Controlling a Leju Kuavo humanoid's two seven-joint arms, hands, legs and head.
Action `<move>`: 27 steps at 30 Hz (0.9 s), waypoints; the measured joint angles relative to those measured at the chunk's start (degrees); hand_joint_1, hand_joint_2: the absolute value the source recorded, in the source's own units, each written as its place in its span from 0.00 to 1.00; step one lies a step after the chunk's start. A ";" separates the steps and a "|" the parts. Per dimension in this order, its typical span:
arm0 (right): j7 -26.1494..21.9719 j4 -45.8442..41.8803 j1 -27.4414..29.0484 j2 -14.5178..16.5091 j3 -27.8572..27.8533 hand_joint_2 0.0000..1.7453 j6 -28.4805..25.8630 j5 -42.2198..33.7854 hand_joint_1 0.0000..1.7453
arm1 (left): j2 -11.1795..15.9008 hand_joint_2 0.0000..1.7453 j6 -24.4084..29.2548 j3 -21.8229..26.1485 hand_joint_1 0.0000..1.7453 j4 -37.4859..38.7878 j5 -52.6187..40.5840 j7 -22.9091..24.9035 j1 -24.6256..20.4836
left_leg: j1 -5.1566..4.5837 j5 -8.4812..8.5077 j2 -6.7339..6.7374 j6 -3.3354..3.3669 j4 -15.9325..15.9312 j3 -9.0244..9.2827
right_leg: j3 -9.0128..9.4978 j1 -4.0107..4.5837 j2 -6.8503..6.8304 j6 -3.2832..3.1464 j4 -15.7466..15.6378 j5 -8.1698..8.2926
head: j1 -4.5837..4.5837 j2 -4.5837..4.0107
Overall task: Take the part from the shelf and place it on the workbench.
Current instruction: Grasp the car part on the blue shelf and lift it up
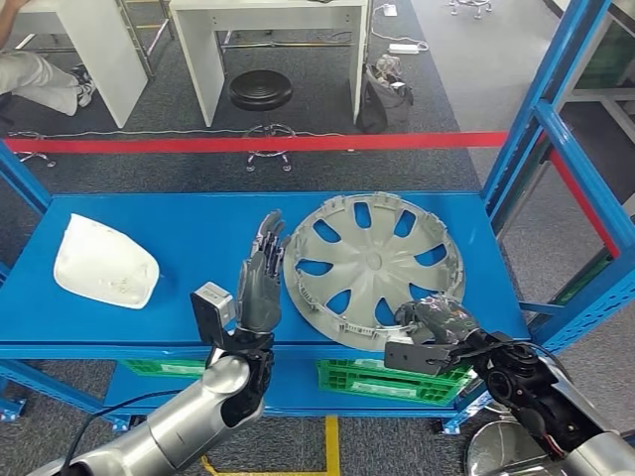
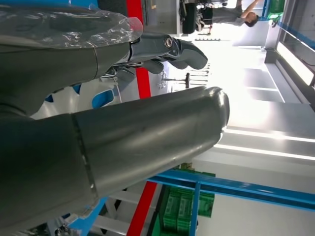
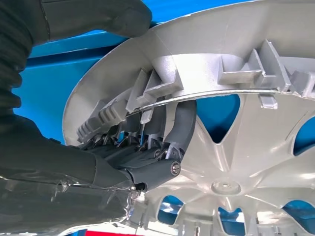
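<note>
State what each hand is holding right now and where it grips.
The right hand grips the silver wheel cover at its near rim, fingers hooked inside. The left hand holds nothing, fingers extended beside the cover.

No writing, label, brand mark or number is showing clearly enough to read anywhere here, neither on the shelf's parts nor on the robot's arms and hands.

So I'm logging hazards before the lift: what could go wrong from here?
The right hand grips the hubcap only at its near rim, fingers hooked over the edge; lifted from one side, it may tilt and slip. The left hand stands open beside the opposite rim and could knock it. The hubcap might also catch the blue shelf post.
</note>
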 joint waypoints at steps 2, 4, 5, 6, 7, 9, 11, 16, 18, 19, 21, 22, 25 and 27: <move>0.00 -0.01 0.08 0.02 -0.27 1.00 -0.10 -0.06 1.00 | 0.00 0.00 -0.13 0.00 0.00 0.00 -0.06 0.00 0.00 | 0.00 0.00 0.00 0.01 0.00 0.02 | 0.02 0.00 0.00 0.00 0.00 -0.01 | 0.00 0.00; 0.02 -0.03 0.16 0.04 -0.61 1.00 -0.32 -0.26 1.00 | 0.00 0.00 -0.20 0.00 0.00 0.00 -0.19 0.00 -0.01 | 0.00 0.00 0.00 0.01 0.00 0.02 | 0.01 0.00 0.00 0.01 0.00 -0.01 | 0.00 0.00; 0.03 -0.07 0.19 0.04 -0.78 1.00 -0.44 -0.47 1.00 | -0.01 0.00 -0.21 0.00 0.00 0.00 -0.27 0.00 -0.01 | 0.00 0.01 0.00 0.02 0.00 0.01 | 0.02 0.00 0.00 0.02 0.00 -0.01 | 0.01 0.00; 0.04 -0.13 0.22 0.05 -0.99 1.00 -0.59 -0.81 1.00 | -0.01 0.00 -0.24 0.00 0.00 0.00 -0.35 0.00 -0.01 | 0.00 0.02 0.00 0.02 0.00 0.00 | 0.02 0.00 -0.01 0.03 0.00 0.00 | 0.01 0.00; 0.07 -0.29 0.24 0.05 -1.26 1.00 -0.80 -1.33 1.00 | -0.02 0.00 -0.25 0.00 0.00 0.00 -0.43 0.01 -0.01 | 0.00 0.04 -0.01 0.03 0.00 -0.01 | 0.02 0.00 -0.01 0.03 0.00 0.01 | 0.01 0.00; 0.46 -1.00 0.29 0.05 -2.09 1.00 -1.48 -2.92 1.00 | -0.02 0.00 -0.23 0.00 0.00 0.00 -0.60 0.02 0.00 | -0.01 0.07 -0.02 0.04 0.00 -0.05 | 0.00 0.00 -0.02 0.05 0.00 0.03 | 0.01 0.00; 1.44 -2.23 0.39 -0.03 -3.23 1.00 -2.22 -4.94 1.00 | -0.02 0.00 -0.16 0.00 0.00 -0.01 -0.76 0.08 0.07 | -0.02 0.15 -0.07 0.11 0.01 -0.17 | -0.09 0.00 -0.05 0.09 0.00 0.07 | 0.03 0.00; 3.33 -7.73 1.00 -0.83 -6.12 1.00 -4.48 -9.33 1.00 | 0.01 0.00 0.13 0.00 0.00 -0.02 -0.81 0.36 0.44 | -0.03 0.39 -0.10 0.06 0.07 -0.91 | -0.83 -0.01 -0.04 0.10 0.04 0.37 | 0.04 0.00; 4.14 -10.87 1.58 -1.28 -7.26 1.00 -5.56 -10.51 1.00 | 0.02 0.00 0.18 0.00 0.00 -0.02 -0.79 0.37 0.51 | -0.02 0.40 -0.04 0.02 0.08 -1.14 | -1.09 -0.02 0.04 0.11 0.06 0.39 | 0.03 0.00; 4.51 -12.41 1.85 -1.45 -7.78 1.00 -5.88 -10.82 1.00 | 0.02 0.00 0.19 0.00 0.00 -0.02 -0.78 0.37 0.52 | -0.02 0.39 -0.03 0.01 0.08 -1.25 | -1.22 -0.03 0.07 0.11 0.06 0.38 | 0.02 0.00; 4.95 -14.95 2.26 -1.79 -8.66 1.00 -6.10 -11.05 1.00 | 0.02 0.00 0.19 0.00 0.00 -0.02 -0.76 0.37 0.53 | -0.01 0.37 -0.04 -0.01 0.08 -1.46 | -1.44 -0.03 0.06 0.10 0.06 0.36 | 0.02 0.00; 5.02 -16.06 2.45 -1.99 -9.02 1.00 -6.11 -11.11 1.00 | 0.02 0.00 0.19 0.00 0.00 -0.02 -0.76 0.37 0.53 | 0.00 0.36 -0.06 -0.02 0.08 -1.57 | -1.55 -0.03 0.04 0.09 0.06 0.34 | 0.03 0.00; 4.76 -18.88 3.09 -2.56 -9.88 1.00 -6.43 -11.51 1.00 | 0.02 0.00 0.19 0.00 0.00 -0.02 -0.75 0.37 0.55 | 0.02 0.35 -0.09 -0.04 0.07 -1.82 | -1.79 -0.02 0.00 0.07 0.06 0.32 | 0.02 0.00; 4.56 -20.81 3.58 -2.93 -10.50 1.00 -7.14 -11.92 1.00 | 0.02 0.00 0.19 0.00 0.00 -0.02 -0.73 0.37 0.56 | 0.02 0.34 -0.09 -0.05 0.07 -1.92 | -1.88 -0.02 0.00 0.06 0.06 0.31 | 0.02 0.00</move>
